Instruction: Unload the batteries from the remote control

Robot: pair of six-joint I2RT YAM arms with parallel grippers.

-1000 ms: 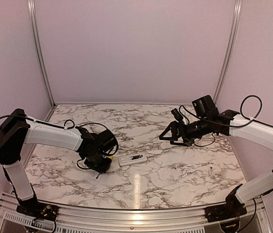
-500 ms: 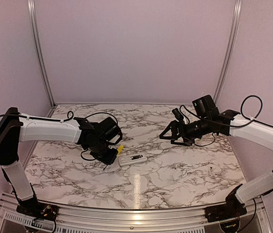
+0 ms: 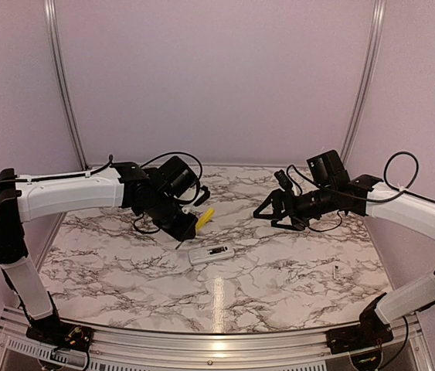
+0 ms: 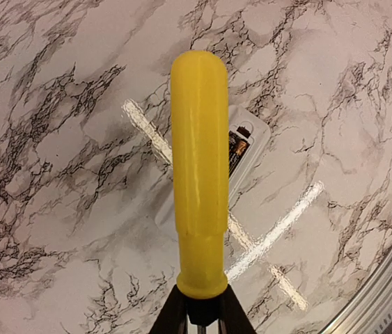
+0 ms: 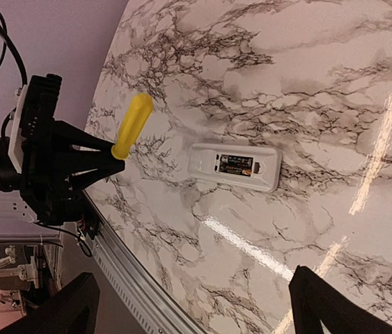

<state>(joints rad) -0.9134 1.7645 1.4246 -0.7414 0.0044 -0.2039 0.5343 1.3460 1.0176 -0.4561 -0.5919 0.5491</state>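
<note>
**Top external view: screwdriver lifted, remote lying with its batteries in**

Top external gives me the layout. The remote control [image 3: 211, 253] lies flat on the marble table [image 3: 279, 286], toward 6 o'clock of the table's middle, touched by neither arm. The left gripper [image 3: 187, 232] hangs in the air at 10 o'clock of it, and the right gripper [image 3: 270, 218] is well apart at 2 o'clock. From up here the remote's dark recess is only a smudge.

The right wrist view fills that in: the recess is uncovered and faces up, with the batteries [image 5: 235, 165] seated inside. They are dark with orange print, and I cannot separate them well enough to count. This view also shows the right arm's own fingers [image 5: 335, 306] spread wide, with nothing between them.

The left wrist view shows what top external only hints at. The left fingers are pinched tight at the base of the screwdriver [image 4: 198, 174], whose yellow handle points up toward the camera and covers half the remote.

My count is one remote, one screwdriver and one pale screw [image 3: 335, 271], which lies at 3 o'clock of the remote.
</note>
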